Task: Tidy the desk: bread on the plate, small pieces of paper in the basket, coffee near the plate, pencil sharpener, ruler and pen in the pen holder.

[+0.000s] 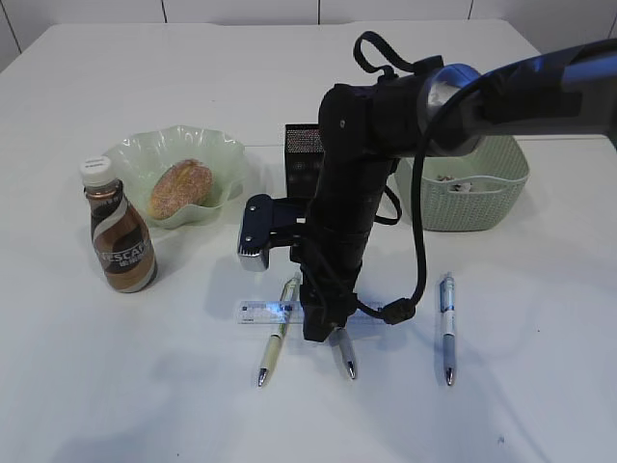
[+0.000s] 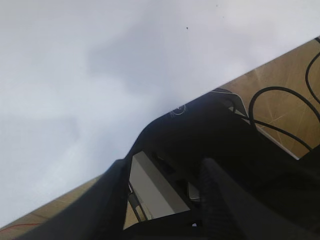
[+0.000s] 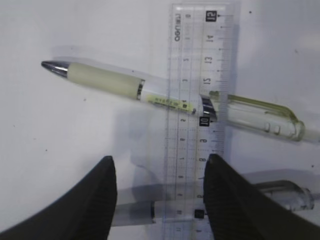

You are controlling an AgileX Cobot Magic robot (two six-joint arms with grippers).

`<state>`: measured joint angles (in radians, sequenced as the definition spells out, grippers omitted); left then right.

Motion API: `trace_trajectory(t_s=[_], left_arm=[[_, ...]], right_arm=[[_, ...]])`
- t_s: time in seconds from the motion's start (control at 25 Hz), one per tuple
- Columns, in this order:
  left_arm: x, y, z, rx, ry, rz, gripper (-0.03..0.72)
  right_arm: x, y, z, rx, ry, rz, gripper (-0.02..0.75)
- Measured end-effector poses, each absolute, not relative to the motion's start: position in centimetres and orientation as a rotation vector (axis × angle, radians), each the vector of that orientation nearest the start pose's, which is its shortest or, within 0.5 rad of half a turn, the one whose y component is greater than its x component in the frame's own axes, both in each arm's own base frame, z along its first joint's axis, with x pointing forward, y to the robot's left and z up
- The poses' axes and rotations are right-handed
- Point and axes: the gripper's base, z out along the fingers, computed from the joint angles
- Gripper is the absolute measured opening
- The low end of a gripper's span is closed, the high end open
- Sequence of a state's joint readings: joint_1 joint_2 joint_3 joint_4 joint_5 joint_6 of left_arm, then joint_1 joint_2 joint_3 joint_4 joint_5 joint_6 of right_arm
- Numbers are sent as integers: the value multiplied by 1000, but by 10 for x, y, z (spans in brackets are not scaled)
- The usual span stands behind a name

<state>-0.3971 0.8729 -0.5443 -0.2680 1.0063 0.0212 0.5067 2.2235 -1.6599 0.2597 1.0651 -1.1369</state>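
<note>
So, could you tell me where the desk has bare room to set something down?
The far strip behind the plate and basket is bare, as is the near edge below the pens. It is crowded mid-desk, where the right gripper hangs over the ruler and the pen holder stands behind.

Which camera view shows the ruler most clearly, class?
The right wrist view: the ruler fills it, markings readable, lying across two pens. The exterior view shows the ruler partly hidden behind the arm. The left wrist view misses it.
</note>
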Motion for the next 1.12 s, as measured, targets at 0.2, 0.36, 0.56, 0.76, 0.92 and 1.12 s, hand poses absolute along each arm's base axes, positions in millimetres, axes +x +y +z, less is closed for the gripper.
trace_trajectory(t_s=[0.2, 0.36, 0.56, 0.76, 0.92, 1.12], left_arm=[[109, -68, 242, 440, 2805, -437, 328], [109, -68, 242, 439, 2804, -437, 328], [109, -68, 242, 439, 2804, -437, 328], [109, -68, 242, 439, 2804, -437, 328], [109, -68, 242, 439, 2804, -437, 328], [109, -68, 242, 439, 2803, -437, 328]], right_arm=[[374, 231, 140, -2084, 2189, 308, 440], [379, 233, 142, -2048, 2172, 281, 468], [383, 234, 144, -2027, 2159, 252, 507], [384, 233, 144, -2025, 2150, 227, 512], [384, 233, 144, -2025, 2149, 225, 513], [384, 233, 143, -2024, 2152, 226, 513]])
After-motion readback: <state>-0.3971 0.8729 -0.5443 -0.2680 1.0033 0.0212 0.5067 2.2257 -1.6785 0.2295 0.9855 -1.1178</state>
